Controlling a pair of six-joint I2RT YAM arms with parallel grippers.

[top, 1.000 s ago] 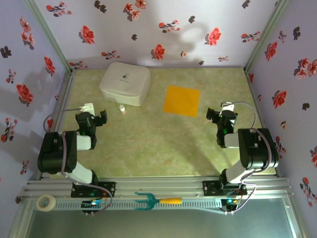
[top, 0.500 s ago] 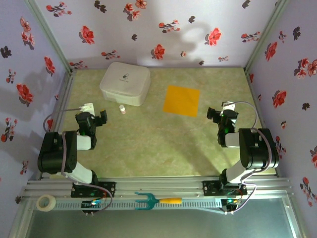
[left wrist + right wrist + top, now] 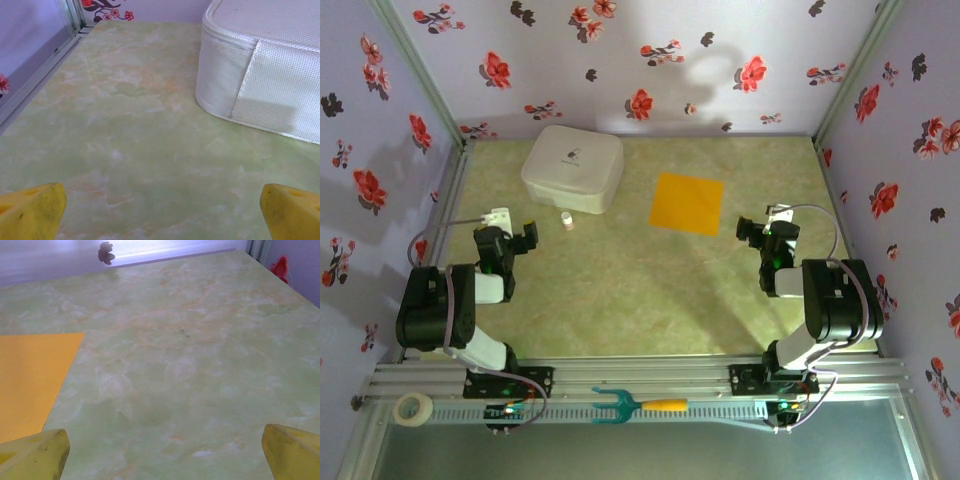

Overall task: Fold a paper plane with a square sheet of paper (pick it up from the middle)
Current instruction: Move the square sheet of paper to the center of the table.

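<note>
1. The square sheet of orange-yellow paper [image 3: 688,202] lay flat and unfolded on the green marbled worktop [image 3: 620,290], at about one o'clock from its middle.
2. The left end effector [image 3: 507,236] hung low at about nine o'clock. Its yellow-padded fingers [image 3: 30,212] were spread wide with nothing between them, and they pointed toward the white case [image 3: 573,167].
3. The right end effector [image 3: 766,232] sat at about three o'clock, just as wide open and holding nothing. The paper lay off toward its ten o'clock, near but apart.
4. The white case stood at eleven o'clock, toward the far wall, with a small bottle [image 3: 567,220] just beside its near edge.
5. Along the near rail at six o'clock lay a teal fork-like tool [image 3: 620,404] with a yellow handle, and a roll of tape [image 3: 414,408] sat at about seven o'clock.
</note>
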